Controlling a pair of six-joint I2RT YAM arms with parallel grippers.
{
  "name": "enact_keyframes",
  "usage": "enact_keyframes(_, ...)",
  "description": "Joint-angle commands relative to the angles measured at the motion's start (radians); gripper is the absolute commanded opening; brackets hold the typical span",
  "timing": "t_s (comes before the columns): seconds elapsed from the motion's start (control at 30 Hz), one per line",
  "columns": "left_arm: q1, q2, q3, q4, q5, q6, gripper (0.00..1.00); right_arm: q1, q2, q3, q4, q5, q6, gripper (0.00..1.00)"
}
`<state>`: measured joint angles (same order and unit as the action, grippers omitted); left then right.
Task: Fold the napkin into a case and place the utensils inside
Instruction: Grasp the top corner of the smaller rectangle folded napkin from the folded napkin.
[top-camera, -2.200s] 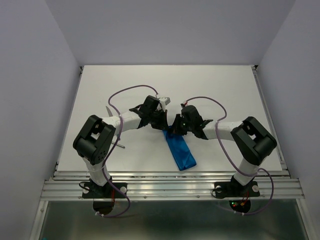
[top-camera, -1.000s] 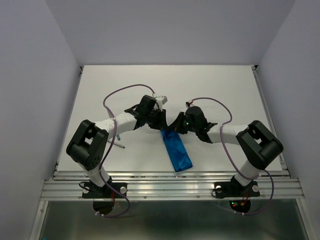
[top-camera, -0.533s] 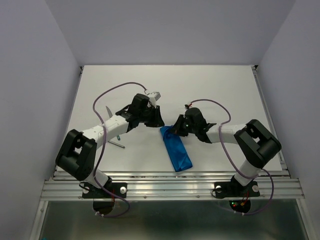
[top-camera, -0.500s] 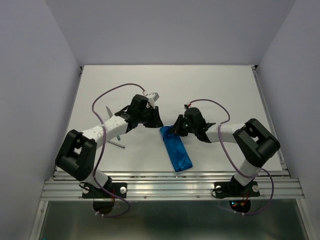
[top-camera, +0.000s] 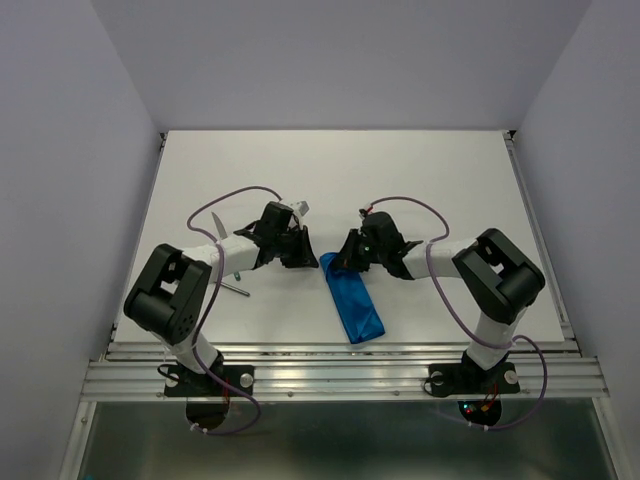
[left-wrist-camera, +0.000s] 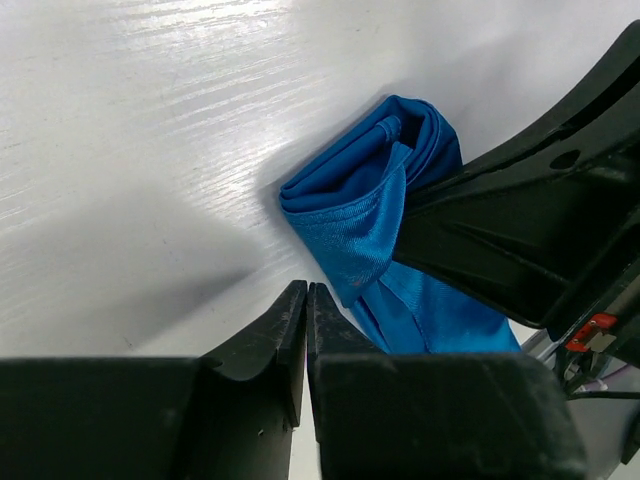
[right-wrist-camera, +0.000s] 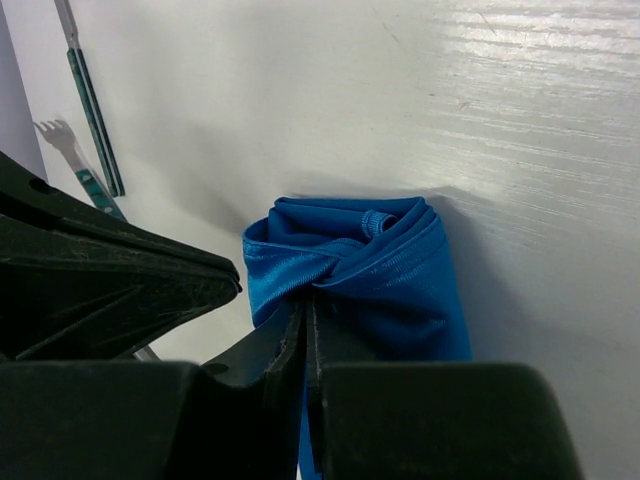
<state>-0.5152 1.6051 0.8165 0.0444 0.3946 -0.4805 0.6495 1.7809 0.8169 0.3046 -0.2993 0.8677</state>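
Note:
The case (top-camera: 352, 297), a narrow packet of folded bright blue napkin, lies at the table's front middle. Its far end is open and twisted in the left wrist view (left-wrist-camera: 385, 190) and the right wrist view (right-wrist-camera: 400, 270). My right gripper (top-camera: 346, 259) (right-wrist-camera: 306, 303) is shut on a layer of cloth at that end. My left gripper (top-camera: 303, 256) (left-wrist-camera: 306, 290) is shut and empty, just left of the same end. The utensils lie to the left: a teal-handled piece (right-wrist-camera: 92, 120), a fork (right-wrist-camera: 58, 137), and a grey metal end (top-camera: 238, 290) under my left arm.
The white table (top-camera: 440, 180) has a metal rail along its front edge (top-camera: 340, 352). My left arm covers most of the utensils in the top view. Purple cables loop over both arms.
My left gripper has drawn back left from the case's far end and come down beside it. My right gripper has stayed at that end, holding the cloth.

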Motion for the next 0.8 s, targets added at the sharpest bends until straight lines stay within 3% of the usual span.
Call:
enact_keyframes(0.0, -0.003, 0.010, 0.001, 0.049, 0.030, -0.001, 0.15, 0.016, 0.018, 0.036, 0.050, -0.040, -0.004, 0.07)
enact_keyframes(0.2, -0.005, 0.053, 0.004, 0.074, 0.067, 0.000, 0.10, 0.016, 0.018, 0.031, 0.064, -0.047, 0.002, 0.07)
enact_keyframes(0.77, -0.011, 0.059, 0.003, 0.095, 0.090, -0.009, 0.09, 0.053, 0.095, 0.068, 0.067, -0.005, 0.025, 0.07)
